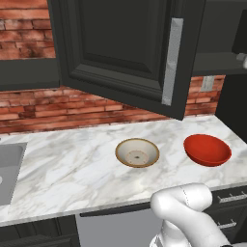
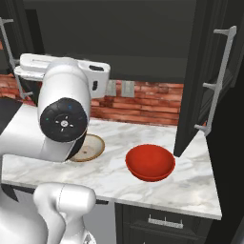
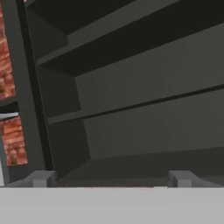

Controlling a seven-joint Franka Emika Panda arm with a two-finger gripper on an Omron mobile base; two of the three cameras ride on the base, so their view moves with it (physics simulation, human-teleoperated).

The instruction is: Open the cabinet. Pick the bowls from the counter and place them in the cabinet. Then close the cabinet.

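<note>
Two bowls sit on the white marble desk (image 1: 72, 169), well apart from each other. The tan-rimmed bowl (image 1: 137, 152) with its cream speckled inside lies near the middle of the slab; the glossy red bowl (image 1: 207, 149) lies further toward the right end, below the swung-out door. Both stand upright and hold nothing. The dark cabinet (image 1: 120, 48) above them has its doors open: one door leans out over the desk with its long silver handle (image 1: 172, 62) showing, and in the right base view the other door (image 2: 198, 81) stands open edge-on. In the hand view the fingers (image 3: 111, 178) are spread wide and released, grasping nothing, and face the cabinet's dark inner shelves (image 3: 144, 103).
</note>
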